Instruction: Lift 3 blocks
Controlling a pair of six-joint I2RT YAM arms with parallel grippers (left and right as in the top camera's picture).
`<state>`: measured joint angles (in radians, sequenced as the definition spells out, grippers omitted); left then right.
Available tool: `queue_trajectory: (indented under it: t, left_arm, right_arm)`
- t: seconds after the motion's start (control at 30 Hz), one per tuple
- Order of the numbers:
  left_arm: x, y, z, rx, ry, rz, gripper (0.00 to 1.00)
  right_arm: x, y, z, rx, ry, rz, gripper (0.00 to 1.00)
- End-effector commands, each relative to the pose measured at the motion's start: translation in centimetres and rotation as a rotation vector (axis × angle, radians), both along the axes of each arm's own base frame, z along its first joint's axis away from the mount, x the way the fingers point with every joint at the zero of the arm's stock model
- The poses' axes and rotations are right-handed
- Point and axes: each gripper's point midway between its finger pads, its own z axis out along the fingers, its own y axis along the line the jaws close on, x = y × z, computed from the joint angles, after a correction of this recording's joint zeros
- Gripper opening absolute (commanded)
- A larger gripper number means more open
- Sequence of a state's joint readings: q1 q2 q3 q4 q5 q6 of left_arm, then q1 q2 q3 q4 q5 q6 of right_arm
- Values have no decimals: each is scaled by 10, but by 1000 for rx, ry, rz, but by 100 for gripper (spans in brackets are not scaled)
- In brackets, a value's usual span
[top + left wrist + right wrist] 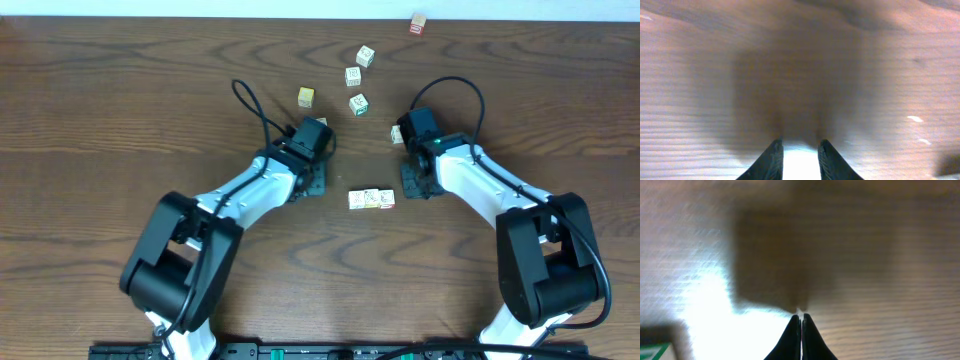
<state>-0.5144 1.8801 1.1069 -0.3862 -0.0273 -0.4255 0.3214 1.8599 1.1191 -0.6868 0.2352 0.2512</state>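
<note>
Left gripper (800, 142): its two dark fingers were seen slightly apart, held low over blurred wood. A washed-out white patch filled the gap, and what it was could not be told. No block was recognisably gripped.
Right gripper (801, 316): its fingers were pressed together with nothing between them, close above the table (100, 100).
Gripper positions: seen from overhead, both were placed beyond the middle of the table, the left one to the left and the right one to the right. A small pale cube (397, 133) was seen just beside the right one.
Blocks: three were laid in a touching row on the wood, nearer than both grippers and between the arms. They were the plain whitish block (357, 200) on the left, the yellow-tinted block (371, 199) in the middle and the red-edged block (386, 199) on the right.
Other cubes: a yellow-green cube (306, 96) and a green-printed white cube (358, 103) were scattered farther off.
Progress: nothing was judged lifted, as all three blocks were resting on the table apart from both grippers. All three lifts were judged outstanding.
</note>
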Motion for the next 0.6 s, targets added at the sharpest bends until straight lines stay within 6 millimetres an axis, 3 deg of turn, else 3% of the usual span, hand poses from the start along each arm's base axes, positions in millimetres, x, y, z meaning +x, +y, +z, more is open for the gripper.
queue_trajectory:
  t: [0.0,0.1,0.23,0.33,0.4,0.5,0.57]
  left_arm:
    - [28,30,62,128,-215,-4,23]
    - [34,45,128,189,-397,8,22]
    - [16,58,216,157,-600,29,22]
    - [-14,79,273,169,-757,98,23]
    - [-44,97,306,221,-866,130,24]
    - [-85,113,340,293,-983,99,29]
    - [-102,122,356,339,-1033,91,31]
  right_arm:
    - [28,-12,25,-20,-103,-11,1]
    - [43,-12,59,3,-214,9,1]
    - [46,-13,124,35,-375,31,1]
    - [31,-12,175,86,-479,45,1]
    - [15,-7,203,147,-526,90,1]
    - [-9,-8,231,180,-572,126,1]
    - [-22,-11,241,172,-586,145,5]
